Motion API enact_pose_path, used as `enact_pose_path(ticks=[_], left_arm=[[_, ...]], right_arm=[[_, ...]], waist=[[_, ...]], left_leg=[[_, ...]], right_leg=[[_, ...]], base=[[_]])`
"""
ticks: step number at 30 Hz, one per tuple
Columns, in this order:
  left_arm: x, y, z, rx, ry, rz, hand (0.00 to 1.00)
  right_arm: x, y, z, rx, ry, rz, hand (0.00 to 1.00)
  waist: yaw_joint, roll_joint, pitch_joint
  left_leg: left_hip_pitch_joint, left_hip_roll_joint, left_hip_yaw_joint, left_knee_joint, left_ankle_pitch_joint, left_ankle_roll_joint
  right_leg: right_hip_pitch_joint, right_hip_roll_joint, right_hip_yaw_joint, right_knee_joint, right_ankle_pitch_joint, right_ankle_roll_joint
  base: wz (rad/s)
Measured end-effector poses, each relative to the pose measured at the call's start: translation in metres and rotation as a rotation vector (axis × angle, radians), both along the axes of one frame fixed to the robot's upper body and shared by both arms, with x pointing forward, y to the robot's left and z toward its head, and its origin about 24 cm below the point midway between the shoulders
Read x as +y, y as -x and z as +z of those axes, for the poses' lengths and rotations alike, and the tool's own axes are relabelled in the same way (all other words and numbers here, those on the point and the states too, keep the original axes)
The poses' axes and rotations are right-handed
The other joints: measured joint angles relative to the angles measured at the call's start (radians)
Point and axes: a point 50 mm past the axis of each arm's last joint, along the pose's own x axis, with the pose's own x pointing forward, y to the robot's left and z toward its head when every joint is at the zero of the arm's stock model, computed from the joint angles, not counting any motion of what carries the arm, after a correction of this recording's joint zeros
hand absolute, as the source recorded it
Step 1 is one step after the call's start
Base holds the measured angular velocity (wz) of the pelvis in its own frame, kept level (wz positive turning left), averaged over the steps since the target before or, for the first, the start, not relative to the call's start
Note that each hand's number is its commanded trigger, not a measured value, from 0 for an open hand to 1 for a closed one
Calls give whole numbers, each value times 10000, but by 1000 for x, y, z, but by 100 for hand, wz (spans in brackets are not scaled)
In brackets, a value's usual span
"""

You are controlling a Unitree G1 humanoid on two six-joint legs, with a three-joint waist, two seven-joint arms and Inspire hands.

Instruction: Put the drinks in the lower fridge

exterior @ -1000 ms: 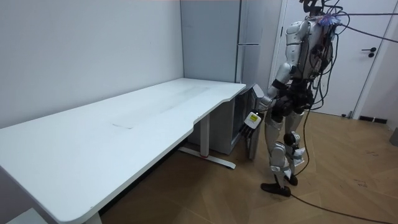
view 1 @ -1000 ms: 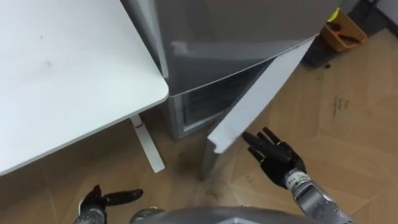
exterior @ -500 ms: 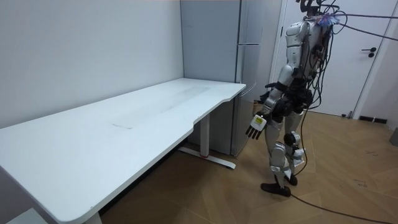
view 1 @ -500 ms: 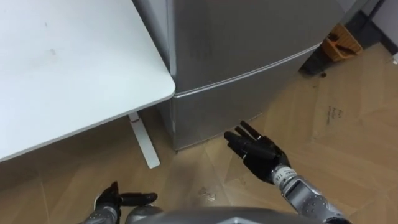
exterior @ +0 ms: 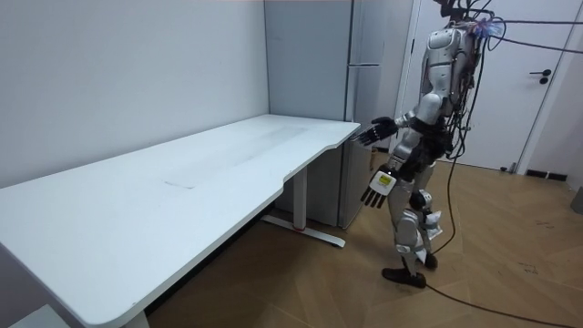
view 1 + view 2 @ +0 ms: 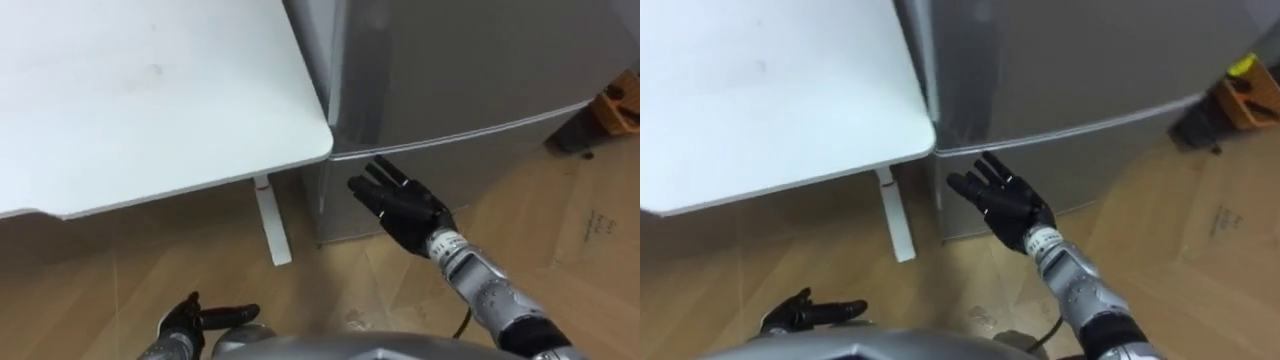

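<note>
Both hands are black, with slim, segmented fingers. Behind the right hand (image 6: pixel 402 205), the one nearer the fridge (image 6: pixel 450 60), sits a pale wrist band with small dark marks. Past it comes a forearm of silver-grey metal, built from ribbed, rounded sections. The left hand (image 6: pixel 188 322), farther from the fridge, has a white tag with a yellow patch on its back in the room view. The chest shell is smooth, rounded and grey. In the room view the body wears silver-white shells with dark parts at the waist, dark feet, and a bundle of dark cables on the side away from the fridge.
</note>
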Motion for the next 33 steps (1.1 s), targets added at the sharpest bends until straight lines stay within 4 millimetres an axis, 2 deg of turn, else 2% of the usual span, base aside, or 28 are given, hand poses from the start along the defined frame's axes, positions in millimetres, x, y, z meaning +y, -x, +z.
enact_pose_path(ticks=[1, 3, 4, 5, 6, 7, 8, 10, 12, 17, 19, 26, 33], left_arm=[[3, 2, 0, 41, -66, 18, 0], [9, 5, 1, 121, -271, 73, 0], [11, 5, 1, 148, -323, 82, 0], [14, 6, 2, 176, -471, 125, 0], [17, 8, 2, 223, -604, 179, 0], [17, 10, 2, 268, -636, 229, 0], [18, 14, 2, 321, -741, 338, 0], [22, 20, 2, 419, -938, 715, 0], [27, 35, 2, 792, -1227, 1014, 0], [35, 59, 2, 1495, -1578, 1561, 0], [35, 65, 1, 1840, -1570, 1580, 0], [32, 70, -1, 2381, -1497, 1164, 0], [27, 84, -4, 3783, -1531, -429, 0]], right_arm=[[-6, 7, -5, 285, 260, -45, 0], [-15, 22, -16, 952, 1230, 466, 0], [-17, 26, -19, 1175, 1443, 588, 0], [-21, 35, -26, 1699, 1915, 816, 0], [-25, 44, -32, 2158, 2348, 1029, 0], [-29, 51, -35, 2437, 2579, 1099, 0], [-36, 64, -43, 3033, 3025, 1272, 0], [-45, 82, -51, 3869, 3656, 1664, 0], [-58, 106, -58, 4961, 4312, 1786, 0], [-72, 136, -63, 6304, 5212, 1939, 0], [-70, 137, -64, 6433, 5169, 1904, 0], [-67, 145, -67, 6982, 4851, 1872, 0], [-69, 153, -67, 7208, 4091, 1340, 0]], waist=[[-88, 27, 38], [-326, -105, 2], [-360, -122, 2], [-376, -118, 1], [-383, -184, 1], [-401, -171, -13], [-427, -111, -80], [-322, -122, -44], [-301, -132, -33], [-265, -204, -2], [-266, -243, 33], [-262, -358, 7], [-287, -265, -22]], left_leg=[[56, -120, -342, 72, 4, 99], [-51, -298, -1133, 258, -45, 234], [-78, -329, -1329, 280, -46, 240], [-89, -360, -1628, 292, -29, 269], [-91, -496, -1891, 292, -14, 290], [-75, -532, -2015, 288, -14, 294], [18, -562, -2258, 213, -11, 289], [89, -601, -2474, 101, -2, 273], [90, -596, -2699, 69, 16, 244], [100, -603, -2820, -49, 27, 231], [80, -628, -2843, -45, 27, 231], [-40, -668, -2995, -50, 20, 226], [-60, -670, -3068, -38, 18, 221]], right_leg=[[70, -85, 146, 208, -8, 14], [252, 6, 693, -164, -194, 215], [354, 167, 972, -534, -255, 239], [462, 551, 1554, -1371, -260, 203], [415, 745, 1896, -2092, 111, 129], [463, 726, 1884, -2135, 96, 116], [709, 777, 1872, -2303, 154, 137], [959, 810, 1667, -2501, 153, 128], [1104, 844, 1625, -2493, 152, 128], [1144, 867, 1671, -2538, 133, 132], [1198, 868, 1670, -2673, 134, 132], [1278, 883, 1665, -2842, 136, 133], [1277, 930, 1662, -2854, 136, 133]], base=[[95], [102], [89], [84], [85], [75], [54], [36], [26], [9], [5], [6], [3]])
